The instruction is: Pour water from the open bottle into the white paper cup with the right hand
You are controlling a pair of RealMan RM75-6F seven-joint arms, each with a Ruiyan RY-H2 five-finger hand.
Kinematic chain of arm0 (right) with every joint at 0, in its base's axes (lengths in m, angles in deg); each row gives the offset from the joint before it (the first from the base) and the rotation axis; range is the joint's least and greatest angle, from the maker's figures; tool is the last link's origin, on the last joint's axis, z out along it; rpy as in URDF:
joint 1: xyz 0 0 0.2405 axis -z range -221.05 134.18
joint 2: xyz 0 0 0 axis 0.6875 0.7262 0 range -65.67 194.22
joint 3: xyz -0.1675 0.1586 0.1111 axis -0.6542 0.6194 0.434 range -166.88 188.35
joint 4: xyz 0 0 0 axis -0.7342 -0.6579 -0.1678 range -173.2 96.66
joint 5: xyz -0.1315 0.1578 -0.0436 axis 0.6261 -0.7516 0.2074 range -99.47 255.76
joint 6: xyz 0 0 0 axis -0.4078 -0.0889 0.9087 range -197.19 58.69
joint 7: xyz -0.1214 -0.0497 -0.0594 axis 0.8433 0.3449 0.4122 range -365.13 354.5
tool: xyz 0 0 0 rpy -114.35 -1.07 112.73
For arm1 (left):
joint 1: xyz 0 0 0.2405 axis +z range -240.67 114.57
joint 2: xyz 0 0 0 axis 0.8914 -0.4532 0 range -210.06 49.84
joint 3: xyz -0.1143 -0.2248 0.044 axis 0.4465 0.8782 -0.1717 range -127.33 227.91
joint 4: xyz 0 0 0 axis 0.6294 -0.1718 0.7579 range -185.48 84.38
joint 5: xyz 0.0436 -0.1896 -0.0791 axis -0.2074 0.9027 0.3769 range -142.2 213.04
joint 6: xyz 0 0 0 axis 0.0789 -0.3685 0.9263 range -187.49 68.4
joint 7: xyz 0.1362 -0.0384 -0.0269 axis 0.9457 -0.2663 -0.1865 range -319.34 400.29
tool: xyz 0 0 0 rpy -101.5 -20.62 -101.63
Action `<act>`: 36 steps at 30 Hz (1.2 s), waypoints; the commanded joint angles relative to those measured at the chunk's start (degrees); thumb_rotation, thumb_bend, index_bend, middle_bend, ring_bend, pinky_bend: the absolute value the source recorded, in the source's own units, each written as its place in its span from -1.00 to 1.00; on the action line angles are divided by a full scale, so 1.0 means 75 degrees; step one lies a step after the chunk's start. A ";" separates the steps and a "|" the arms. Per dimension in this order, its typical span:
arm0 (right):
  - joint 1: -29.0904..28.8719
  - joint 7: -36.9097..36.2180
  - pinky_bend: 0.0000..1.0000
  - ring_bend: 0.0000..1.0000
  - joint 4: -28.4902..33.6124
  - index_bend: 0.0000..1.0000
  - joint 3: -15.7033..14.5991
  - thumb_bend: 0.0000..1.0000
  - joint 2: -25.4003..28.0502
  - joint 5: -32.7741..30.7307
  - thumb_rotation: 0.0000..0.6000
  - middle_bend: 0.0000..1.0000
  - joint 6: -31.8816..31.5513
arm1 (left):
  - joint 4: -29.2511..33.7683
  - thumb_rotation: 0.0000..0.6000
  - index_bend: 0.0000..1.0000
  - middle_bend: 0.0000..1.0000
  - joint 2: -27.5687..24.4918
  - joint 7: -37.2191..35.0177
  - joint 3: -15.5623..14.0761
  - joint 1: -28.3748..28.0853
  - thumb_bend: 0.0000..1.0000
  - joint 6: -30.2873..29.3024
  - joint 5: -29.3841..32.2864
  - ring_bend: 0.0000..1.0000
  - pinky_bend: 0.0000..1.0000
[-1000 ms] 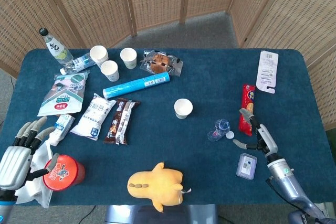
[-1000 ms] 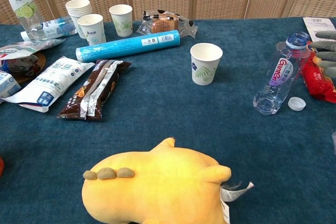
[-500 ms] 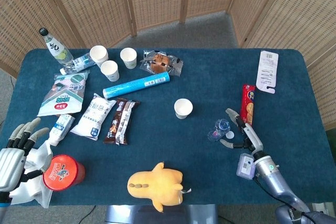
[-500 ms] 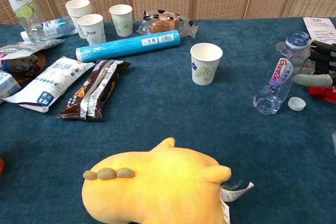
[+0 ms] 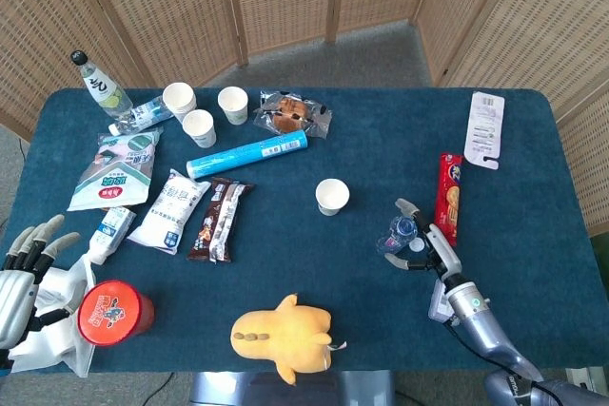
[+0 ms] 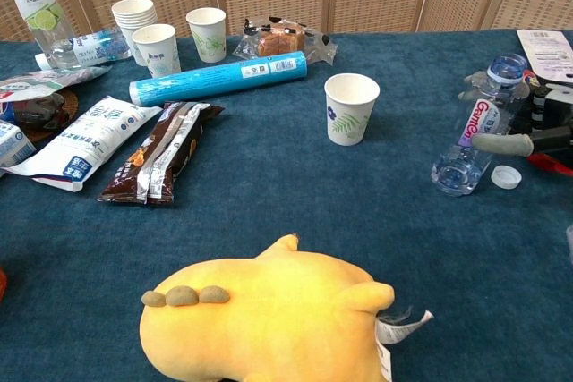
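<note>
Blue-clothed table [image 6: 269, 185], your right hand [image 6: 537, 123] cupped around the open clear plastic water bottle [image 6: 473, 131], grip unclear, white paper cup [image 6: 350, 108] nearby, left hand [image 5: 21, 268] spread, holding nothing.

Bare blue table [image 6: 269, 194] lay between the open bottle [image 6: 476, 131] and the white paper cup [image 6: 350, 108], with nothing standing in that stretch. The loose cap [image 6: 506, 176] sat just beside the bottle's base. The red packet [image 5: 447, 197] bordered the right hand [image 5: 423, 242] on its outer side. The yellow plush toy [image 6: 269, 319] filled the near edge.
</note>
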 commanded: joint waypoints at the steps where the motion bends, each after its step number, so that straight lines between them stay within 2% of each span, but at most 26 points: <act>1: -0.0027 0.0118 -1.00 -1.00 0.0016 -1.00 0.0026 -0.49 -0.0079 -0.0091 1.00 -1.00 0.0064 | -0.0083 0.18 -0.68 -0.90 0.0016 -0.0089 -0.0004 0.0015 -0.07 -0.0008 0.0030 -1.00 -1.00; 10: -0.0123 0.0482 -1.00 -1.00 -0.0047 -1.00 0.0234 -0.47 -0.0361 -0.0443 1.00 -1.00 0.0229 | -0.0345 0.17 -0.68 -0.90 0.0049 -0.0384 0.0000 0.0072 -0.07 -0.0059 0.0127 -1.00 -1.00; 12: -0.0131 0.0597 -1.00 -1.00 -0.0078 -0.91 0.0306 -0.47 -0.0425 -0.0584 1.00 -0.92 0.0267 | -0.0384 0.17 -0.68 -0.90 0.0054 -0.0424 0.0001 0.0089 -0.07 -0.0078 0.0143 -1.00 -1.00; 14: -0.0135 0.0748 -0.91 -0.93 -0.0116 -0.57 0.0402 -0.46 -0.0515 -0.0768 1.00 -0.63 0.0306 | -0.0416 0.17 -0.68 -0.90 0.0064 -0.0463 0.0002 0.0104 -0.07 -0.0090 0.0166 -1.00 -1.00; 16: -0.0156 0.0774 -0.60 -0.64 -0.0117 -0.19 0.0446 -0.45 -0.0578 -0.0836 1.00 -0.20 0.0374 | -0.0440 0.17 -0.68 -0.90 0.0078 -0.0484 -0.0003 0.0110 -0.07 -0.0084 0.0170 -1.00 -1.00; 18: -0.0178 0.0821 -0.34 -0.36 -0.0106 -0.01 0.0460 -0.43 -0.0617 -0.0835 1.00 0.08 0.0415 | -0.0450 0.16 -0.68 -0.90 0.0086 -0.0497 -0.0009 0.0106 -0.07 -0.0063 0.0170 -1.00 -1.00; 20: -0.0193 0.0841 -0.20 -0.20 -0.0073 0.09 0.0438 -0.42 -0.0622 -0.0780 1.00 0.23 0.0445 | -0.0455 0.16 -0.68 -0.90 0.0091 -0.0489 -0.0005 0.0101 -0.07 -0.0045 0.0188 -1.00 -1.00; 30: -0.0157 0.1094 -0.15 -0.16 -0.0104 0.13 0.0486 -0.39 -0.0641 -0.0764 1.00 0.28 0.0375 | -0.0395 0.18 -0.68 -0.90 0.0101 -0.0367 0.0049 0.0021 -0.07 0.0072 0.0230 -1.00 -1.00; 36: -0.0240 0.1787 -0.08 -0.09 0.0292 0.13 0.0579 -0.38 -0.0278 -0.0788 1.00 0.33 0.0407 | -0.0325 0.16 -0.68 -0.89 0.0057 -0.0272 0.0113 -0.0032 -0.07 0.0095 0.0250 -1.00 -1.00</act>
